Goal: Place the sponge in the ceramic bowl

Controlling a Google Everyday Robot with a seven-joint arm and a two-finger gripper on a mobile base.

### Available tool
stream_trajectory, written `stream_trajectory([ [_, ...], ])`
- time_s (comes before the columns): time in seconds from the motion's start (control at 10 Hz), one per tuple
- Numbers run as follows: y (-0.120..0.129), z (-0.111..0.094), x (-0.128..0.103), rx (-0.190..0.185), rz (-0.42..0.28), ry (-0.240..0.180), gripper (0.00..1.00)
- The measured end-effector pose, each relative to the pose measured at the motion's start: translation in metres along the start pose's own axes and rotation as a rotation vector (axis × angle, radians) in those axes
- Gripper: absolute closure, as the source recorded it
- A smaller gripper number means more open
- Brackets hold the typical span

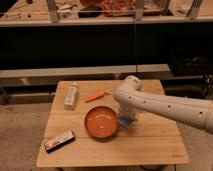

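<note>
Matt, pale wooden table [150, 145] made of planks with visible grain. At centre frame sits a glossy, smooth orange-red ceramic bowl [101, 124]. Just right of its rim, the gripper [125, 118] meets a soft, matt blue sponge [123, 121]. The arm [165, 105] has a smooth white shell that looks like plastic.

No text, number or brand can be read. The dark bar [59, 140] at the front left of the table [150, 145] carries a pale label, its lettering illegible. The pale bottle [71, 96] lying at the back left shows no readable marking. The gripper [126, 119] is at the sponge [125, 121], just beside the right rim of the ceramic bowl [97, 125]; none bears a legible mark.
</note>
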State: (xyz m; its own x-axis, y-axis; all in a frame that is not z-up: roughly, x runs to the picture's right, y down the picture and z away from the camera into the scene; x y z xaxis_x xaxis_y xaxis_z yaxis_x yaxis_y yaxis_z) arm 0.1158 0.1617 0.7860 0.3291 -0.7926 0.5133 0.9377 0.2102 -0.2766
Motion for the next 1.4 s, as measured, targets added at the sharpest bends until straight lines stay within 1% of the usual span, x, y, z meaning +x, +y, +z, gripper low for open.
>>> stream_trajectory([
  [0.1,-0.008,-0.001,-0.002,-0.006,-0.007,0.006,1.00],
  [0.3,-0.042,-0.005,-0.010,-0.013,-0.038,0.024,1.00],
  [0.4,-0.054,-0.008,-0.013,-0.024,-0.062,0.032,1.00],
  [0.7,-0.066,-0.010,-0.011,-0.035,-0.095,0.045,1.00],
  [1.4,-0.097,-0.005,-0.016,-0.032,-0.138,0.063,1.00],
])
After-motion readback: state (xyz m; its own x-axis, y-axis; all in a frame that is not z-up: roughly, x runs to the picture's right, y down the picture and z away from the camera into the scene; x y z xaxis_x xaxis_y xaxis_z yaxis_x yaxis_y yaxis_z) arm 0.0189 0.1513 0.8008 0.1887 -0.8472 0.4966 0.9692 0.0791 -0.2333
